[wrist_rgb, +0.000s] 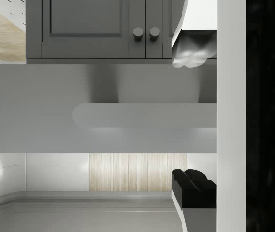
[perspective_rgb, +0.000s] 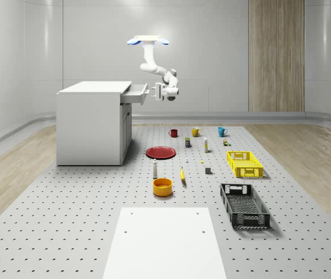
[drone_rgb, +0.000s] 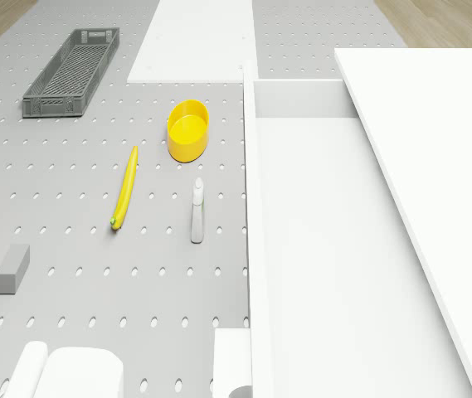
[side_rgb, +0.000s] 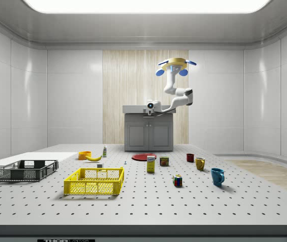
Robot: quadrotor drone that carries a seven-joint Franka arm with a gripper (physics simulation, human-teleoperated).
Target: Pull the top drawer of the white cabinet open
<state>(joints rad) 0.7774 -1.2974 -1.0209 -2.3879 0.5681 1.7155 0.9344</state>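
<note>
Hovering in the air just off the front of the cabinet [perspective_rgb: 92, 119], our drone [perspective_rgb: 148, 40] hangs the arm down so the gripper [perspective_rgb: 156, 90] sits at the drawer [perspective_rgb: 135, 94] front. The drawer is partly out, its tray open below in the drone view. In the wrist view the handle [wrist_rgb: 144, 115] bar lies between two fingers [wrist_rgb: 194, 54], which stand apart w/ a gap either side, so we read the gripper as spread around the handle, not pinching it.

Risks, as we judge them: w/ no clamp, the bar can slip out from between the fingers if the drone drifts sideways or up. A pull off the drawer's axis may jam it on its runners. Pulling too far could drag it right out.

Hard to tell: whether a finger touches the handle at all. How much travel is left is hidden under the cabinet top. In the side view the gripper overlaps the cabinet, so depth is unclear.
</note>
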